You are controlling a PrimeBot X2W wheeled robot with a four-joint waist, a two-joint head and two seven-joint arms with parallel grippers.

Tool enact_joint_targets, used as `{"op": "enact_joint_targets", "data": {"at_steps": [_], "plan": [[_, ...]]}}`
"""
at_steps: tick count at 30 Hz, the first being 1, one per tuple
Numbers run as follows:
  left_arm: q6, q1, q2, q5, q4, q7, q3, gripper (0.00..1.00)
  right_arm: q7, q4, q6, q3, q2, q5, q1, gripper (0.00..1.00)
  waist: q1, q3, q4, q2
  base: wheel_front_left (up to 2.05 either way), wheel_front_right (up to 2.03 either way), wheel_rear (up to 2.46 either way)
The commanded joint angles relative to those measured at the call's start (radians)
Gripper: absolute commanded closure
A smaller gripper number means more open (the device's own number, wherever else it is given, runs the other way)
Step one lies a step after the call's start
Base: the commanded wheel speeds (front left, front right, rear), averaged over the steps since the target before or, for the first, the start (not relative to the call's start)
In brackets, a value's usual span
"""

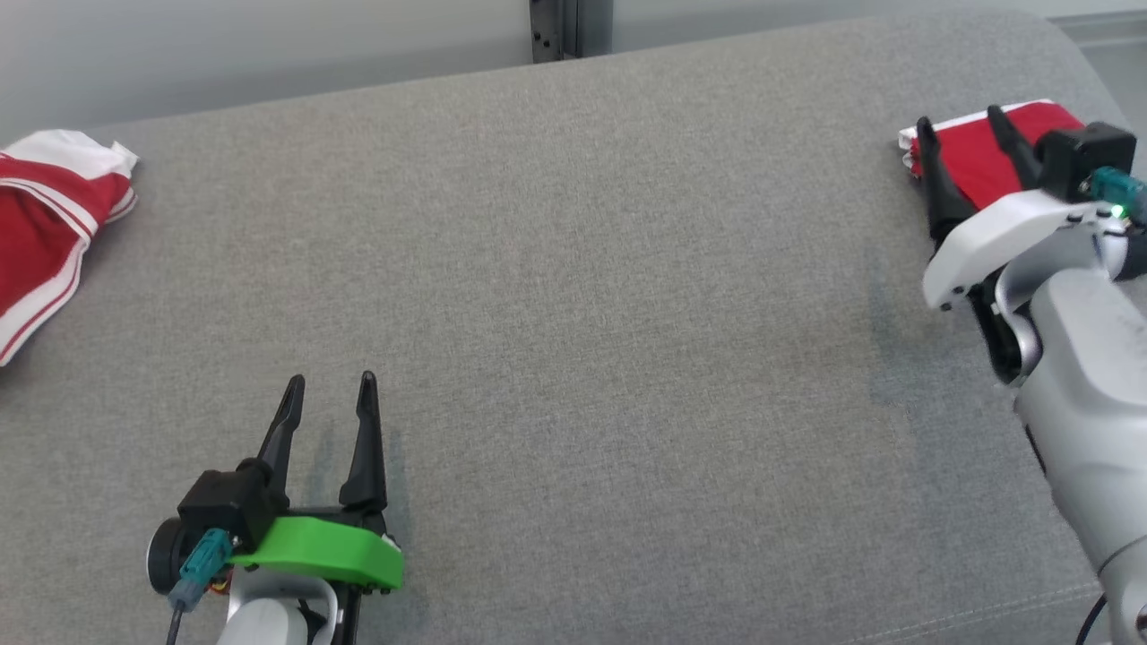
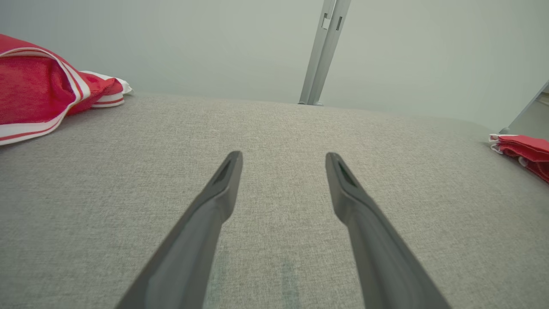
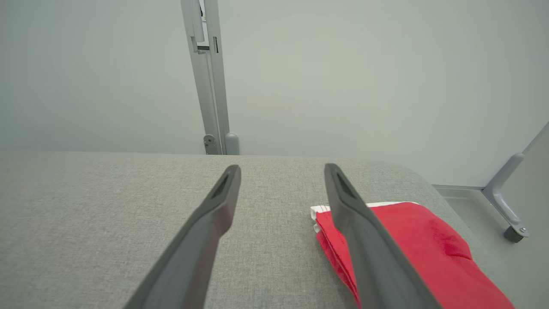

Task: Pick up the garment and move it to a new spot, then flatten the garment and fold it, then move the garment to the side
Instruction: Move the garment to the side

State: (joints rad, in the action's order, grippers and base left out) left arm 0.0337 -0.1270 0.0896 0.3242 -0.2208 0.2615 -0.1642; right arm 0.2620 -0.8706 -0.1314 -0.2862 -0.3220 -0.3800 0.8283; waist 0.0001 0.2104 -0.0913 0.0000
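Observation:
The garment [image 1: 975, 159] is a folded red cloth with a white edge, lying at the far right end of the grey padded table [image 1: 573, 269]. My right gripper [image 1: 961, 123] is open over its left part, one finger across the cloth and nothing held. The right wrist view has the garment [image 3: 420, 240] lying flat under and to the right of the right finger of my right gripper [image 3: 282, 169]. My left gripper [image 1: 331, 381] stands open near the front left, low over bare table. In the left wrist view, the left gripper [image 2: 283, 155] is empty and the garment [image 2: 525, 150] lies far right.
A second red garment with white stripes [image 1: 45, 215] lies crumpled at the far left edge, also seen as a red and white heap [image 2: 34, 86]. A grey post [image 3: 210, 86] rises behind the table. The table's right corner curves off beside the folded cloth.

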Motion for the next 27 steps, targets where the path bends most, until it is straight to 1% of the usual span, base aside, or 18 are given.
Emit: {"op": "enact_joint_targets", "data": {"at_steps": [1,5,9,11,14,16,18,22,27], "plan": [[-0.009,0.029,-0.001,0.012,-0.009,0.003,0.017,0.00,0.003,0.033,0.001,0.005,0.028,-0.019,-0.057,0.00,-0.0001,-0.130,0.038,0.0000,0.00,0.00,0.00],[-0.017,0.080,-0.014,0.024,-0.018,0.004,0.051,0.00,0.003,0.142,0.001,0.041,0.083,-0.026,-0.189,0.00,-0.0001,-0.184,0.059,0.0000,0.00,0.00,0.00],[-0.022,0.127,-0.022,0.024,-0.021,0.004,0.072,0.00,0.003,0.266,0.001,0.111,0.154,0.025,-0.329,0.00,-0.0001,-0.213,0.080,0.0000,0.00,0.00,0.00],[-0.028,0.146,-0.027,0.021,-0.016,0.004,0.082,0.00,0.003,0.343,0.001,0.165,0.205,0.058,-0.411,0.00,-0.0001,-0.220,0.092,0.0000,0.00,0.00,0.00],[-0.030,0.170,-0.030,0.015,-0.005,0.003,0.087,0.00,0.003,0.455,0.001,0.213,0.248,0.107,-0.520,0.00,-0.0001,-0.223,0.104,0.0000,0.00,0.00,0.00],[-0.028,0.185,-0.032,0.012,0.008,0.003,0.088,0.00,0.003,0.520,0.001,0.228,0.264,0.148,-0.584,0.00,-0.0001,-0.222,0.109,0.0000,0.00,0.00,0.00],[-0.028,0.198,-0.033,0.005,0.018,0.003,0.087,0.00,0.003,0.569,0.001,0.217,0.270,0.172,-0.639,0.00,-0.0001,-0.219,0.115,0.0000,0.00,0.00,0.00],[-0.026,0.201,-0.036,-0.001,0.026,0.003,0.083,0.00,0.003,0.613,0.001,0.173,0.269,0.109,-0.709,0.00,-0.0001,-0.210,0.123,0.0000,0.00,0.00,0.00],[-0.031,0.193,-0.037,-0.010,0.036,0.003,0.081,0.00,0.003,0.620,0.001,0.161,0.270,0.101,-0.730,0.00,-0.0001,-0.196,0.121,0.0000,0.00,0.00,0.00]]}}
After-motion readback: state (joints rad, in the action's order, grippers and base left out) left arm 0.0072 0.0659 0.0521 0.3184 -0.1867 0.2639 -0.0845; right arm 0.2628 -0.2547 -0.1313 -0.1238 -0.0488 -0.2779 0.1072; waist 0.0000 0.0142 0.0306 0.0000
